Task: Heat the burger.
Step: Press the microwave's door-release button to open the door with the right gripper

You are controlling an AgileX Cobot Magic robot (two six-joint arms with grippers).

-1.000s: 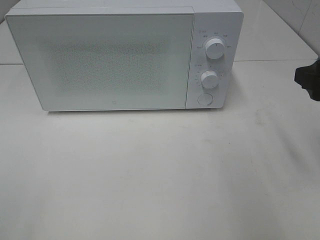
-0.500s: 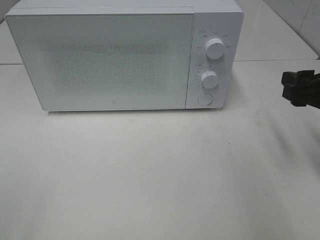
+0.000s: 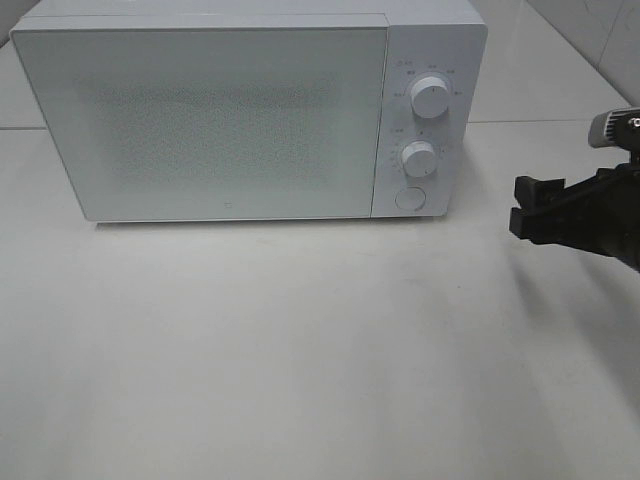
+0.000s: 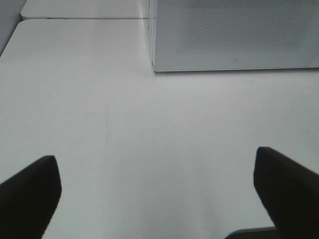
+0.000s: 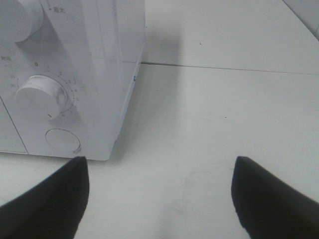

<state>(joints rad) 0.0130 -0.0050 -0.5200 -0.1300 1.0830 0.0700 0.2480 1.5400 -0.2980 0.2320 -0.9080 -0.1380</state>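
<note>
At 3 o'clock of the microwave [image 3: 230, 110], note right gripper [image 3: 520, 207] advanced inward toward round button [image 3: 409, 198], jaws spread; left gripper [image 4: 157, 184] spread; burger unseen.

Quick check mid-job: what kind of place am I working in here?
Probably a kitchen-style test bench: a white microwave with two dials, its door shut, standing on a plain white tabletop.

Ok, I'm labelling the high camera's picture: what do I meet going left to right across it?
First the microwave door, then the control panel with its knobs, then the right gripper, open, out over the table.
</note>
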